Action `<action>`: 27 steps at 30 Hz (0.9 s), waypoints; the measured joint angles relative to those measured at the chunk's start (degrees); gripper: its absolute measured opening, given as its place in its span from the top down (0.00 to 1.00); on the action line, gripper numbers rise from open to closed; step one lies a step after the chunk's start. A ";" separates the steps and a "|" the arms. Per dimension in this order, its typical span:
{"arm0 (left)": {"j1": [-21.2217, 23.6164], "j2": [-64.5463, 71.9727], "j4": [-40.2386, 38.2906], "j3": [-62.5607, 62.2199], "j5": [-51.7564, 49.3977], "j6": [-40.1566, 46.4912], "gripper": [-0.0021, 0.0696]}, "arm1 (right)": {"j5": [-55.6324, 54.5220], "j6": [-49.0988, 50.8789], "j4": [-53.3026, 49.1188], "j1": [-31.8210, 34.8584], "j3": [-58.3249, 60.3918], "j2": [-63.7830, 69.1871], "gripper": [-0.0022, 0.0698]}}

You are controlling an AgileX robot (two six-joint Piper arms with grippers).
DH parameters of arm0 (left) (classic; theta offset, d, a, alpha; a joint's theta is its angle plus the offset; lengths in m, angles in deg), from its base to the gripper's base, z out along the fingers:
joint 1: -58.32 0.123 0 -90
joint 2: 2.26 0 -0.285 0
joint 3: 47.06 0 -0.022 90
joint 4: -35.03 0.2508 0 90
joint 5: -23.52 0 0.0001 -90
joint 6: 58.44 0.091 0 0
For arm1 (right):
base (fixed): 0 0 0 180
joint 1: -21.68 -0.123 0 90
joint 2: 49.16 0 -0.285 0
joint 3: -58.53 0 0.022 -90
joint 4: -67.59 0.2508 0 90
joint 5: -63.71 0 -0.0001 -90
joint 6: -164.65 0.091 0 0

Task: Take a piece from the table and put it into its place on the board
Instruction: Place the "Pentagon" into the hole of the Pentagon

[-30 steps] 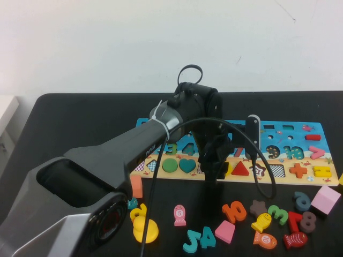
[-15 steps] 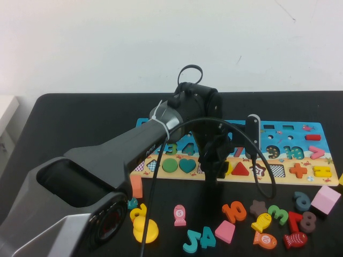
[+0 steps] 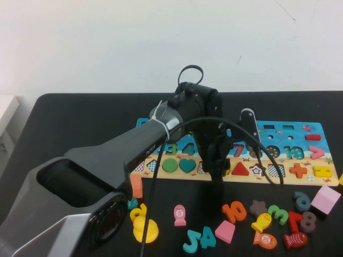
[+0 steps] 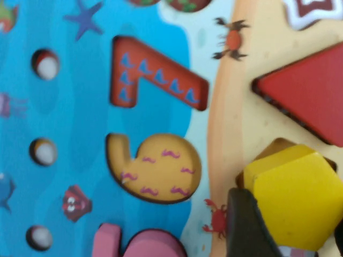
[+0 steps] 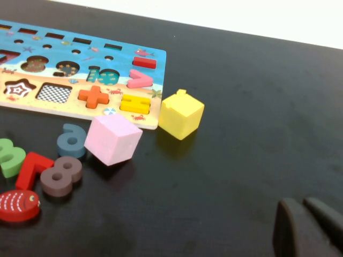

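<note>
Left wrist view puts the left gripper (image 4: pixel 289 230) right over the board (image 4: pixel 161 48), its dark fingers (image 4: pixel 249 225) held open on either side of the yellow pentagon piece (image 4: pixel 295 195). The piece sits tilted over the edge of its place (image 4: pixel 276 147), the five-sided cut-out on the sandy strip, one corner of the recess showing past the block; it is not lying flush. Just beside it is the red triangle (image 4: pixel 311 96), seated in its own slot, and across in the blue sea are the empty seven cut-out (image 4: pixel 150 75) and the empty six cut-out (image 4: pixel 155 168).

From the high view the left gripper (image 3: pixel 217 168) hangs over the middle of the board's (image 3: pixel 289 128) near strip, between the teal heart (image 3: pixel 187 165) and the red triangle (image 3: pixel 240 168), on the black table (image 3: pixel 80 123).

The right gripper (image 5: pixel 308 225) waits low over bare table well off the board's end, fingers close together — a yellow house-shaped block (image 5: pixel 181 114) and a pink cube (image 5: pixel 113 139) lie ahead of it.
</note>
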 joint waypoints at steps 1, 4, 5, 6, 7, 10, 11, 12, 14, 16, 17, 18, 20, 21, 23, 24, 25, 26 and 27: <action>0.00 0.00 0.01 0.00 0.29 -1.23 0.55 | 0.00 0.00 0.00 0.00 0.00 0.00 0.94; 0.00 0.09 0.38 0.00 1.65 -5.59 0.55 | 0.00 0.03 0.00 0.00 0.00 0.00 0.94; 0.00 0.09 0.38 0.00 1.98 -7.07 0.55 | 0.00 0.03 0.00 0.00 0.00 0.00 0.94; 0.00 0.09 0.38 0.00 2.27 -8.43 0.55 | 0.00 0.03 0.00 0.00 0.00 0.00 0.94; 0.00 0.09 0.38 0.00 2.48 -9.83 0.55 | 0.00 0.03 0.00 0.00 0.00 0.00 0.94; 0.00 0.22 0.38 0.00 2.47 -12.62 0.55 | 0.00 0.03 0.00 0.00 0.00 0.00 0.94; 0.00 0.22 0.38 0.00 2.47 -13.26 0.55 | 0.00 0.03 0.00 0.00 0.00 0.00 0.94; 0.00 0.22 0.38 0.00 2.47 -14.06 0.55 | 0.00 0.03 0.00 0.00 0.00 0.00 0.94; 0.00 0.22 0.38 0.00 2.47 -15.74 0.55 | 0.00 0.03 0.00 0.00 0.00 0.00 0.94; 0.00 0.22 0.42 0.00 2.47 -18.01 0.55 | 0.00 0.03 0.00 0.00 0.00 0.00 0.94; 0.00 0.22 0.51 0.00 2.47 -19.06 0.55 | 0.00 0.03 0.00 0.00 0.00 0.00 0.94; 0.00 0.22 0.51 0.00 2.47 -19.91 0.55 | 0.00 0.03 0.00 0.00 0.00 0.00 0.94; 0.00 0.22 0.51 0.00 2.19 -20.60 0.55 | 0.00 0.14 0.00 0.00 0.00 0.00 0.94; 0.00 0.22 0.51 0.00 1.88 -20.84 0.55 | 0.00 0.13 0.00 0.00 0.00 0.00 0.94; 0.00 0.22 0.51 0.00 1.15 -21.57 0.55 | 0.00 0.13 0.00 0.00 0.00 0.00 0.94; 0.00 0.22 0.51 0.00 0.90 -22.15 0.55 | 0.00 0.13 0.00 0.00 0.00 0.00 0.94; 0.00 0.22 0.51 0.00 0.78 -22.70 0.55 | 0.00 0.13 0.00 0.00 0.00 0.00 0.94; 0.00 0.22 0.51 0.00 0.78 -23.16 0.55 | 0.00 0.13 0.00 0.00 0.00 0.00 0.94; 0.00 0.22 0.51 0.00 0.78 -23.80 0.55 | 0.00 0.13 0.00 0.00 0.00 0.00 0.94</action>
